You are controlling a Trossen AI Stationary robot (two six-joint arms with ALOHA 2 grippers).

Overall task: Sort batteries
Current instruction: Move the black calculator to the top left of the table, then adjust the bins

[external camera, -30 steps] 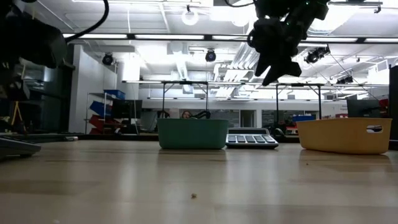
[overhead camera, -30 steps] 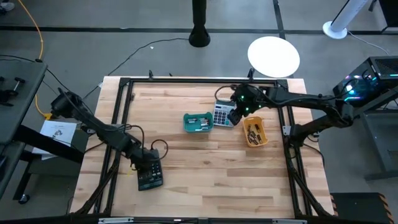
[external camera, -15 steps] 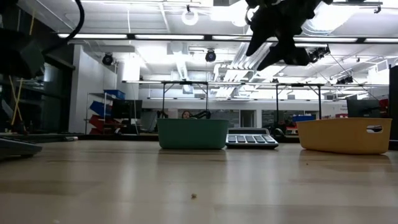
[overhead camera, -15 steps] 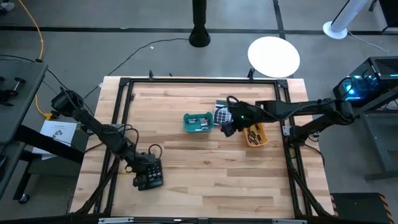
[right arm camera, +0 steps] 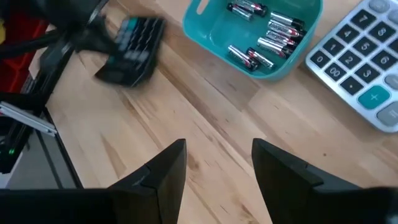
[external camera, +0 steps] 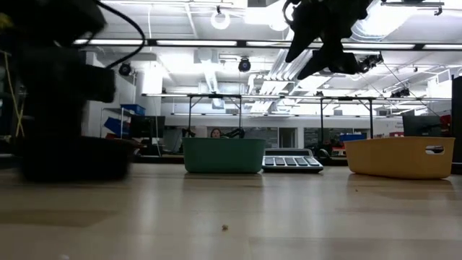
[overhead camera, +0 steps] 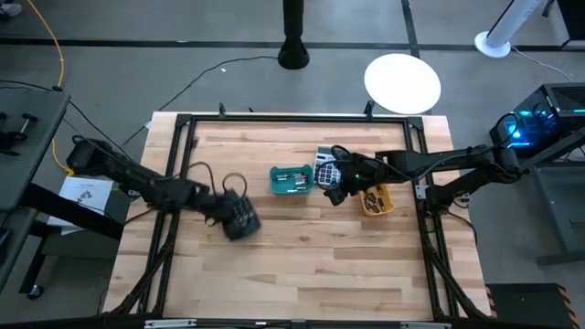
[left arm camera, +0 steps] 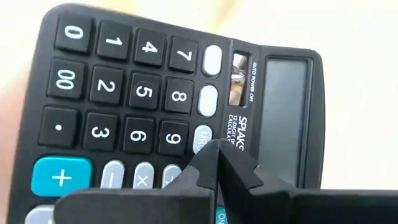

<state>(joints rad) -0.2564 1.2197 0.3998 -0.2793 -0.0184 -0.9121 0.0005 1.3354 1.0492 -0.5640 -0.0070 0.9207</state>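
Observation:
My left gripper is shut over a dark calculator at the table's left middle. In the low view it is a dark blurred mass. My right gripper is open and empty, above the table between the teal tray and the yellow tray. Several batteries lie in the teal tray, and more lie in the yellow tray. A grey calculator lies flat beside the teal tray. My left gripper's shut fingertips meet on the dark calculator's key face, between the keys and the display. The fingers point at the face from above. Whether the calculator lies on the table or is lifted clear, I cannot tell.
A black frame runs round the tabletop. Bare wood spans the table's near half. The left arm and dark calculator also show in the right wrist view. In the low view the right gripper hangs well above the trays.
My left gripper has gone from the near left of the table toward the far edge and the right, and the dark calculator has gone with it and turned about. My right gripper has gone from above the grey calculator a little toward the near edge and the left.

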